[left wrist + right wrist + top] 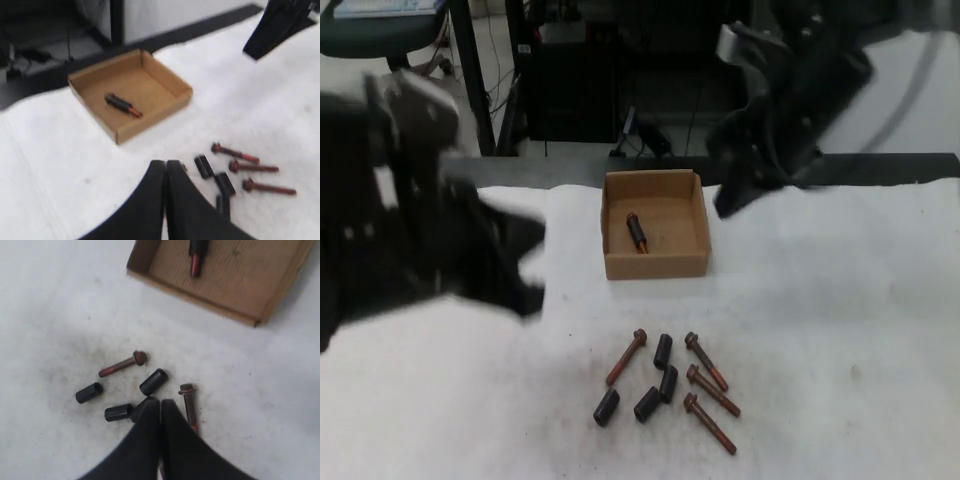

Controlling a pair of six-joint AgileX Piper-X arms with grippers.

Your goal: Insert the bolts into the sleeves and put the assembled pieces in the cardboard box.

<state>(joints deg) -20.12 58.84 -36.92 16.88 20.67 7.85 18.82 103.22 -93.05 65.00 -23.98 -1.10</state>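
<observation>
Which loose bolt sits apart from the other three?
The reddish metal bolt at the pile's left; black cylindrical sleeves separate it from the other three bolts, which lie together on the right.

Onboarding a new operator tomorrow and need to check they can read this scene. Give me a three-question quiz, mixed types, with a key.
1. Count: how many loose bolts lie on the white cloth, outside the cardboard box?
2. True or false: the cardboard box is empty.
3. Pick one. The left gripper and the right gripper are: A) both shut, holding nothing; B) both open; C) one open, one shut.

Key:
1) Four.
2) False: one assembled piece lies inside.
3) A.
</observation>
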